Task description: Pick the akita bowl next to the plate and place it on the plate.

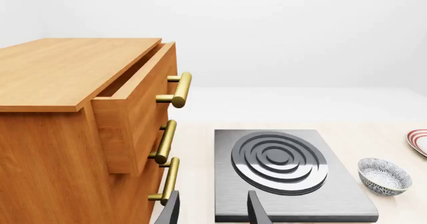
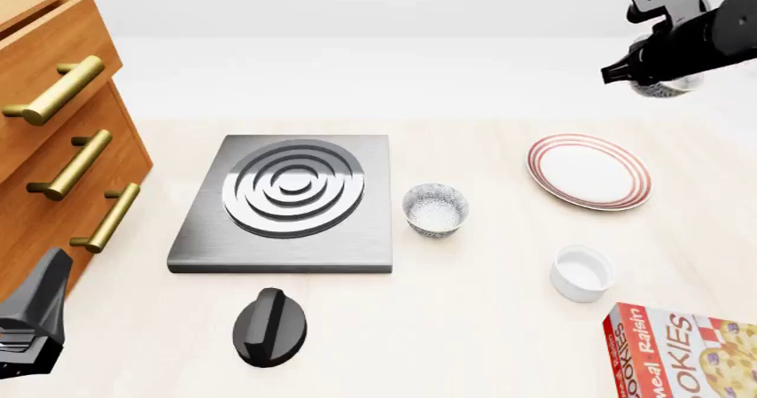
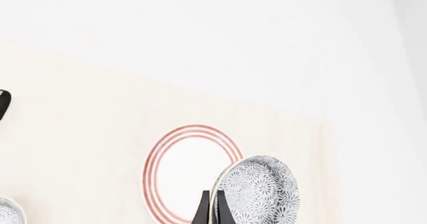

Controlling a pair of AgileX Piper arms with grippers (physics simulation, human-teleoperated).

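Note:
My right gripper hangs high over the table's far right, shut on the rim of the akita bowl. The bowl is grey-and-white speckled and is held tilted on edge. In the front view only a sliver of the akita bowl shows under the arm. The plate, white with red rings, lies on the table below and nearer than the held bowl; in the right wrist view the plate sits behind the fingers. My left gripper is open and empty, low at the near left.
A second speckled bowl stands between the stove burner and the plate. A white ramekin, a cookie box and a black knob lie nearer. A wooden drawer cabinet, top drawer ajar, fills the left.

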